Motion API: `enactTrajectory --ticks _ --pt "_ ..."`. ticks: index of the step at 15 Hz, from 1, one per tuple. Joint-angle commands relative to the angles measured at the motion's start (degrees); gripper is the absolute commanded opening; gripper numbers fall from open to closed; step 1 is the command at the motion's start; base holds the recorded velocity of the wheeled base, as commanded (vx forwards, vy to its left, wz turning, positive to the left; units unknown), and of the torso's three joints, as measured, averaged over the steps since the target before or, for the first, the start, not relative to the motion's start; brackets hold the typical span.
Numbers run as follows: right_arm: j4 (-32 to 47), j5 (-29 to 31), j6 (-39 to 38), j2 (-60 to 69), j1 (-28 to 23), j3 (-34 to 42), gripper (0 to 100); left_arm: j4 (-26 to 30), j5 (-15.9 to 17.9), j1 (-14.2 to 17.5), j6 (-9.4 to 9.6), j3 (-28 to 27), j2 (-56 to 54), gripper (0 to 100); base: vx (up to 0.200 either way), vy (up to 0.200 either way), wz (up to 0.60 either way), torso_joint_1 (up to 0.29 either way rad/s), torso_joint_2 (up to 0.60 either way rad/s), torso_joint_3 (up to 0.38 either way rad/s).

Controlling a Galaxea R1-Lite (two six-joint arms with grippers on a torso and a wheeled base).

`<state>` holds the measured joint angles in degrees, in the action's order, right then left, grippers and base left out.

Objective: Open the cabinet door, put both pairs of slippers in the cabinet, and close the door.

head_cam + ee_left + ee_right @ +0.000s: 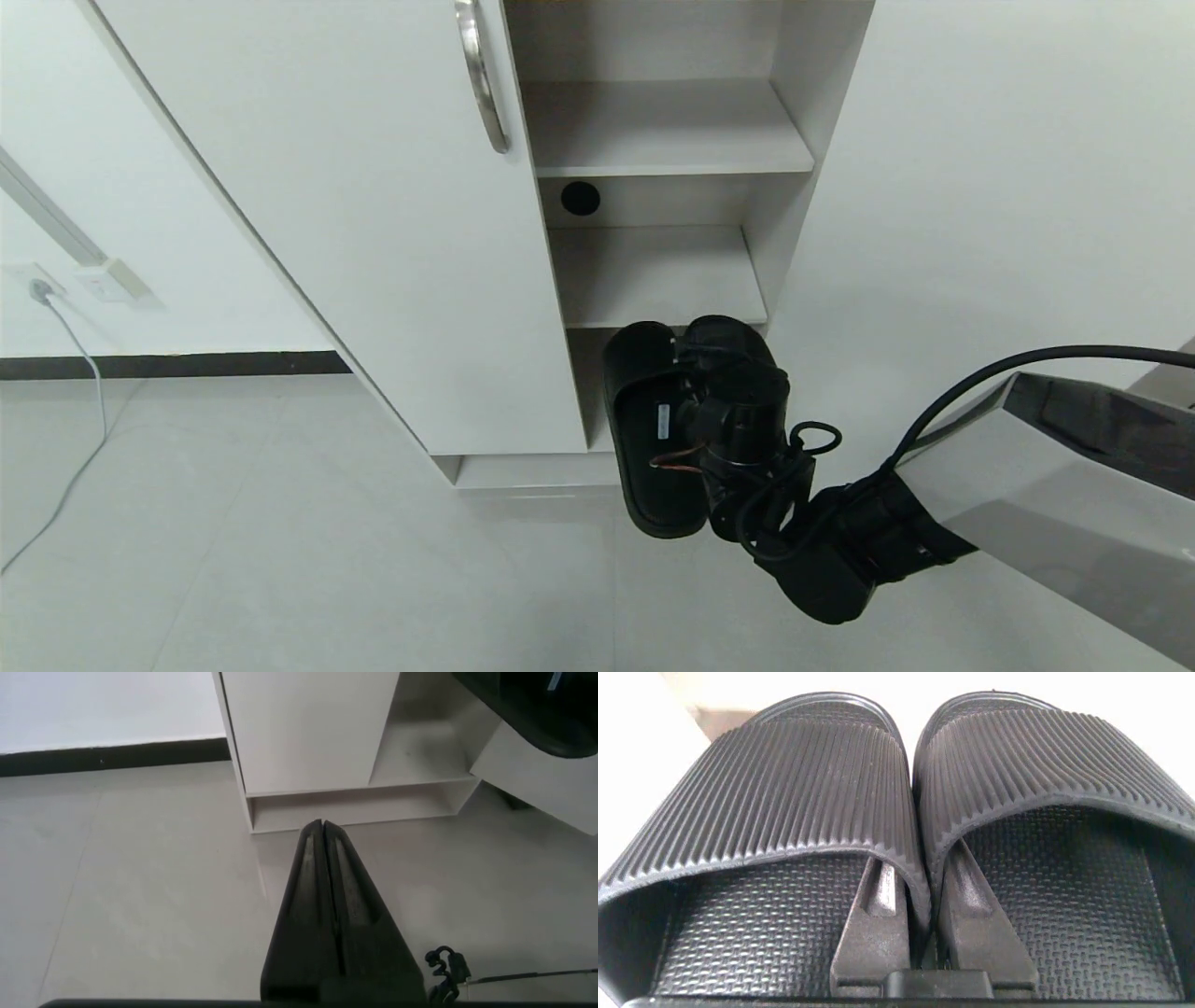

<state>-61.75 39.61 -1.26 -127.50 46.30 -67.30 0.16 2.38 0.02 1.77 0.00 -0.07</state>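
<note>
Head view: a pair of black slippers [653,439] hangs in the air, side by side with toes toward the cabinet [822,140], still out in front of it and overlapping the front edge of the lower shelf [653,275] in view. The right pincer [920,910] carries them from the heel end. The right wrist view shows one finger [878,919] tucked under each ribbed strap, so the two inner strap walls are pinched together between the fingers. The slippers therefore sit directly ahead of and around that pincer, reaching past it toward the cabinet. You appear to be midway through stowing this pair. To do it well, keep the soles level and steer between the closed door [355,187] on the robot's left and the open door on the right. Stay clear of the shelf edge and push in deep enough that the heels will not block the door. Let go only once the soles rest on the compartment floor. The left pincer [323,859] is closed on nothing, high over the tiled floor [280,560] and well apart from the slippers.
</note>
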Motion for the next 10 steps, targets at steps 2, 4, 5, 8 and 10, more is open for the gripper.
enactTrajectory --ticks 2,4,5,8,10 --pt "0.05 0.03 0.03 0.15 0.11 0.60 0 0.02 0.00 -0.02 -0.01 0.00 0.07 0 0.200 0.000 0.00 0.002 0.01 0.005" --pt "0.05 0.03 0.03 0.15 0.28 1.30 0 0.02 0.00 -0.02 -0.10 0.00 0.07 0 0.200 0.000 0.00 0.002 0.00 0.000" --pt "0.05 -0.06 0.11 0.15 0.28 1.83 0 -0.07 0.00 -0.02 -0.10 0.00 0.07 0 0.200 0.000 0.00 0.002 0.00 -0.007" --pt "0.05 -0.14 0.46 -0.12 0.28 2.00 0 -0.07 -0.27 -0.02 -0.27 0.00 0.07 0 0.067 0.000 0.00 0.001 0.00 0.001" --pt "0.05 -0.06 0.82 0.32 0.72 2.62 0 -0.07 -0.53 -0.02 -0.27 0.00 0.07 0 0.000 0.000 0.00 0.000 0.00 0.000"
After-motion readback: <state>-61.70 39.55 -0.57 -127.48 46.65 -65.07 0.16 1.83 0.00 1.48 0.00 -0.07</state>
